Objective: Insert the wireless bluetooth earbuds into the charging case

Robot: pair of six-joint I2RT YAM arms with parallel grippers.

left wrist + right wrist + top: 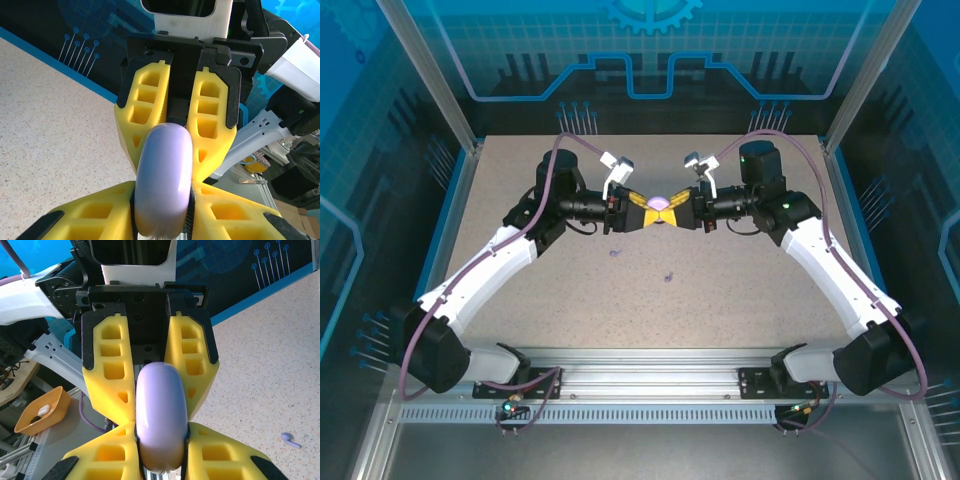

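A lavender charging case [661, 203], closed and seen edge-on, hangs above the middle of the table, pinched from the right side. My left gripper [642, 211] is closing on its left end and my right gripper [682, 211] is shut on its right end. In the left wrist view the case [165, 170] sits between my yellow fingers [90, 215], with the right gripper [181, 117] facing it. From the right wrist the case [161, 405] looks the same, with the left gripper [150, 355] opposite. Two lavender earbuds [616, 252] [668, 276] lie on the table in front; one earbud [290, 439] shows at lower right.
The speckled table [520, 290] is walled by blue panels and metal posts at the back and sides. An orange bin [42, 412] holding small items stands off the table. The rail with both arm bases runs along the near edge [640, 365].
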